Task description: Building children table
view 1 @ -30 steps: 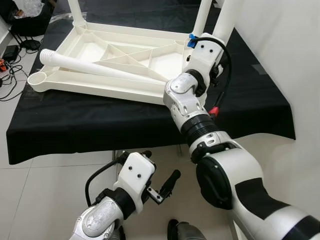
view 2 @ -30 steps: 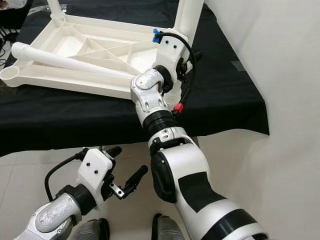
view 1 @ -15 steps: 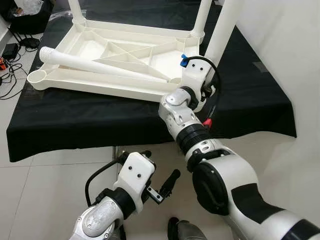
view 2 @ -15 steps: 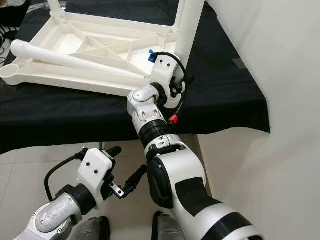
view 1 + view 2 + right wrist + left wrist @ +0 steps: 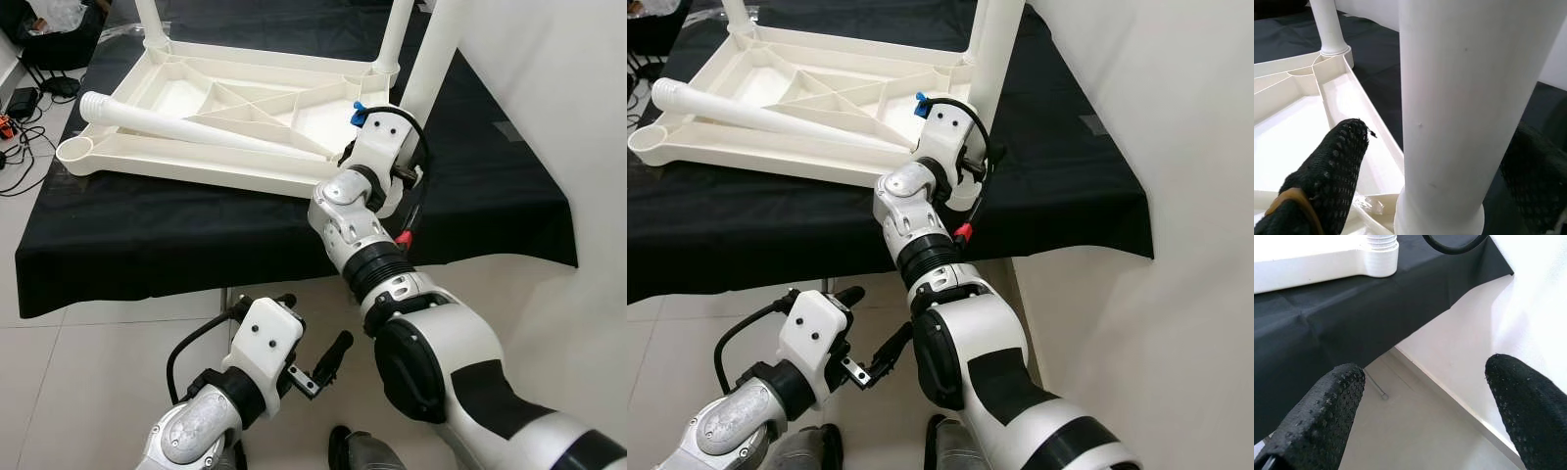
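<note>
Black cloth covered the worktop (image 5: 127,245) where the upturned children's table (image 5: 235,122) lay upper left — stiff, light plastic, best held low on its leg (image 5: 1464,107), which the right hand (image 5: 1449,161) straddled unclenched — left hand (image 5: 1420,411) released below.

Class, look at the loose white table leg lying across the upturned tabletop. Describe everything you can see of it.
The loose leg is a long, smooth, cream-white tube that looks like plastic, with a ribbed, threaded end pointing to the robot's left. It lies slantwise across the ribbed underside of the upturned tabletop, resting on its ribs and rim, not screwed into any socket. The empty corner socket sits just beside the threaded end. Neither tool touches it.
</note>
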You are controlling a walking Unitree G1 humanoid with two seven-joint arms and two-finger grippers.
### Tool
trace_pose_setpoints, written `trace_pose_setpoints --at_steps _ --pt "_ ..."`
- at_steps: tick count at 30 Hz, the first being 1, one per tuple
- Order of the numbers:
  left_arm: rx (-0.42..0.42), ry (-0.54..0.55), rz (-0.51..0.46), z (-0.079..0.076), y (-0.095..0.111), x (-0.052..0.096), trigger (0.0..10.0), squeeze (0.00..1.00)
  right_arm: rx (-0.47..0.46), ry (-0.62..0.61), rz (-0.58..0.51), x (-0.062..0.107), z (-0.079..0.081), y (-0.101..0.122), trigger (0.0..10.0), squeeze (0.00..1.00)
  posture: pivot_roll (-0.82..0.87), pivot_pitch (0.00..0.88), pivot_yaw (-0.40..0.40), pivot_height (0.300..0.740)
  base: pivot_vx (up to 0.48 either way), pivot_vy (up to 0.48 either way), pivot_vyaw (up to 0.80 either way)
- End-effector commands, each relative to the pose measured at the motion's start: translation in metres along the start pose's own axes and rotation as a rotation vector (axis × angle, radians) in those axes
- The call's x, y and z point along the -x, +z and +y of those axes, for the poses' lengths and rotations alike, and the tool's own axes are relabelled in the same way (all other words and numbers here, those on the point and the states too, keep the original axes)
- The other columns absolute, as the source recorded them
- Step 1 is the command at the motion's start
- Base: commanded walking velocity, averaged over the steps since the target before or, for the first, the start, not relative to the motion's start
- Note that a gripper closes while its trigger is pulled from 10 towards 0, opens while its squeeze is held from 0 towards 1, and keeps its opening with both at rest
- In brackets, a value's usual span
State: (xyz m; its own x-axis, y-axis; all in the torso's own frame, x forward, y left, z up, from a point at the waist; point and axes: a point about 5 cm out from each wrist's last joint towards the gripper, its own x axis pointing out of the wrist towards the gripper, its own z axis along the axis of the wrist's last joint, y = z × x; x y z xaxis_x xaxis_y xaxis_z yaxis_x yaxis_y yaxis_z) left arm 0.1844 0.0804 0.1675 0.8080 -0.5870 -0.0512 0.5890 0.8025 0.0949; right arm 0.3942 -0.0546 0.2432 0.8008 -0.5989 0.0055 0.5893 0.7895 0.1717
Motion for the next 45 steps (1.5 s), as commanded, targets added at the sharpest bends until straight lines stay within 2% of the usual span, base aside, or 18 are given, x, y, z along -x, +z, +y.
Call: trace_pose_setpoints --at_steps 1,8,12,17,24,33,40,45 --pt "-0.002 0.0 0.012 0.0 -0.004 0.001 10.0 0.0 -0.03 0.005 0.016 0.003 0.001 -0.001 10.0 0.0 0.07 0.225 -0.072 0.74 0.0 0.0 0.0" --pt "-0.004 0.004 0.012 0.002 -0.004 0.0 10.0 0.0 -0.054 0.023 0.022 0.003 0.0 -0.002 10.0 0.0 0.07 0.22 -0.071 0.74 0.0 0.0 0.0" --pt "-0.006 0.007 0.013 0.002 -0.005 0.0 10.0 0.0 -0.063 0.05 -0.034 0.004 -0.006 0.0 10.0 0.0 0.07 0.206 -0.068 0.74 0.0 0.0 0.0" --pt "-0.005 0.003 0.014 0.001 -0.007 0.0 10.0 0.0 -0.066 0.084 -0.044 0.007 -0.009 -0.001 10.0 0.0 0.06 0.196 -0.064 0.74 0.0 0.0 0.0" --pt "-0.009 0.006 0.011 0.002 -0.007 -0.001 10.0 0.0 -0.067 0.198 -0.043 0.013 -0.013 -0.006 10.0 0.0 0.06 0.18 -0.063 0.74 0.0 0.0 0.0" --pt "-0.01 0.004 0.007 0.002 -0.009 -0.002 10.0 0.0 -0.039 0.242 -0.055 0.015 -0.027 -0.009 10.0 0.0 0.05 0.169 -0.063 0.74 0.0 0.0 0.0" --pt "-0.015 0.008 0.004 0.005 -0.01 -0.002 10.0 0.0 -0.01 0.337 -0.062 0.017 -0.039 -0.014 10.0 0.0 0.05 0.156 -0.059 0.74 0.0 0.0 0.0" --pt "-0.017 0.012 0.001 0.006 -0.011 -0.003 10.0 0.0 0.034 0.461 -0.039 0.02 -0.049 -0.019 10.0 0.0 0.05 0.147 -0.06 0.74 0.0 0.0 0.0"
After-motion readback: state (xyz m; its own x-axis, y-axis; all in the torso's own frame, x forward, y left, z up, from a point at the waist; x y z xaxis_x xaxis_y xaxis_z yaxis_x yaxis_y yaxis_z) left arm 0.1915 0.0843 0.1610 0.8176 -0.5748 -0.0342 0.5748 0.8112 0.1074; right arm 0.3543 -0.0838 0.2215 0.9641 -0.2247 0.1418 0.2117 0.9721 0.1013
